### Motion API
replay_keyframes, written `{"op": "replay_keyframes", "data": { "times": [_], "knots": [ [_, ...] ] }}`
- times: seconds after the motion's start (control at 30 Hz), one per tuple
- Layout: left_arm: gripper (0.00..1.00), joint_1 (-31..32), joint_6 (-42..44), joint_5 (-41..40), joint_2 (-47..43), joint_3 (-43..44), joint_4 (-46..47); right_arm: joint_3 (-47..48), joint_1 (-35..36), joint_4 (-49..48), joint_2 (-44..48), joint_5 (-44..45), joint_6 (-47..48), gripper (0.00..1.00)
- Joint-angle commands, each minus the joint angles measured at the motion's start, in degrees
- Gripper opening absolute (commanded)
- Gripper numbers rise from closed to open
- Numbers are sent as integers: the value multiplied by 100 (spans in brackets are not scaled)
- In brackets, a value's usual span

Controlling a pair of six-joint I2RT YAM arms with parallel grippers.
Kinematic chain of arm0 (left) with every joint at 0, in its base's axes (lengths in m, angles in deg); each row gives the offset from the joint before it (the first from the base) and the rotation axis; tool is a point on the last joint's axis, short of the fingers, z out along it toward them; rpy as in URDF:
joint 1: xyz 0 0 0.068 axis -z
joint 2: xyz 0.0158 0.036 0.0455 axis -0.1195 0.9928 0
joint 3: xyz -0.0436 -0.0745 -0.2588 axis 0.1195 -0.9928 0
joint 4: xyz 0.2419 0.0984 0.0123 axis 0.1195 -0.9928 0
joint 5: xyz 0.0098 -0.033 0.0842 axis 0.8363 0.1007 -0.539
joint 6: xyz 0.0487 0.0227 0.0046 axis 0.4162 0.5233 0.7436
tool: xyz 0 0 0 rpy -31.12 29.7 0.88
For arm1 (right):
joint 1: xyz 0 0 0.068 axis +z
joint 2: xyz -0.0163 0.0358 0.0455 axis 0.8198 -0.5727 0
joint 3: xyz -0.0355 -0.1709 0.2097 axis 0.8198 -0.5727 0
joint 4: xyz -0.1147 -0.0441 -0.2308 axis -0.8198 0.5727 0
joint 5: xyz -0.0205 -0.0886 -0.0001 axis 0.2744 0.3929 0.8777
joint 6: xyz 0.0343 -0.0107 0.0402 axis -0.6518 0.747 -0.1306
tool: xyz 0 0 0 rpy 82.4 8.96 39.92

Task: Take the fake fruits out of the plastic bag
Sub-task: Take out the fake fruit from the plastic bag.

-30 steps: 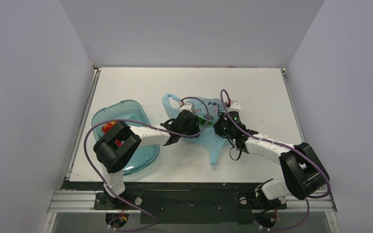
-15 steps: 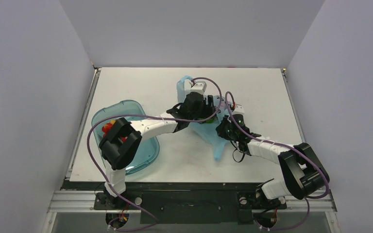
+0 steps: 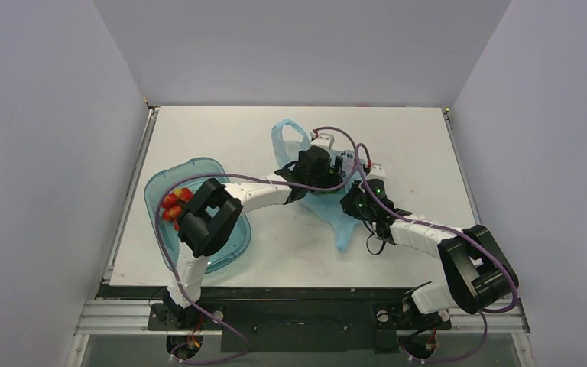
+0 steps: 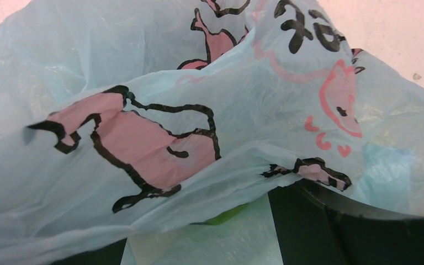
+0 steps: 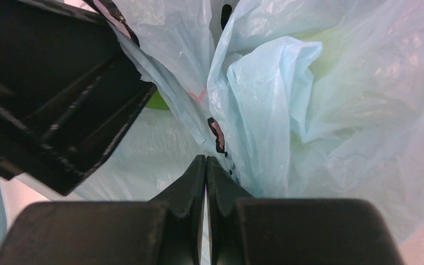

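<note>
The light-blue plastic bag (image 3: 338, 212) lies crumpled at mid-table, one handle loop (image 3: 285, 134) raised toward the back. My left gripper (image 3: 317, 164) is pushed into its mouth. In the left wrist view the printed film (image 4: 143, 138) drapes over the open jaws (image 4: 210, 243), and a sliver of green fruit (image 4: 226, 215) shows between them. My right gripper (image 3: 355, 202) is shut, pinching a fold of the bag (image 5: 265, 110) at its fingertips (image 5: 205, 161). The green fruit also shows there (image 5: 157, 102). Several round red-and-orange fruits lie in the tray. The other fruits are hidden.
A rigid teal tray (image 3: 222, 180) sits at the left, partly under my left arm. The left gripper's black body (image 5: 61, 110) fills the left of the right wrist view, close to the right fingers. Grey walls enclose the white table (image 3: 214, 138) on three sides.
My left gripper has moved back and to the right into the bag, lifting its handle loop toward the back. The left elbow shifted right, uncovering the fruits in the tray. The right gripper stayed shut in place.
</note>
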Motion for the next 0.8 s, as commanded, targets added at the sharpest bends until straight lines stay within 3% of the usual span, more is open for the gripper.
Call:
{"op": "replay_keyframes", "data": {
  "times": [0.0,0.2,0.4,0.53,0.77],
  "knots": [
    [79,20,187,-76,288,456,-82,-28,-78,-422,97,48,47,0],
    [76,15,221,-45,412,602,-111,-117,-91,-402,157,91,139,0],
    [59,32,298,295,210,495,-326,-129,-90,-361,286,223,212,0],
    [41,38,332,359,-348,109,-337,-125,-98,-374,271,381,215,0],
    [30,37,90,692,-1731,-829,-127,-103,-121,-401,219,495,240,0]
  ]
}}
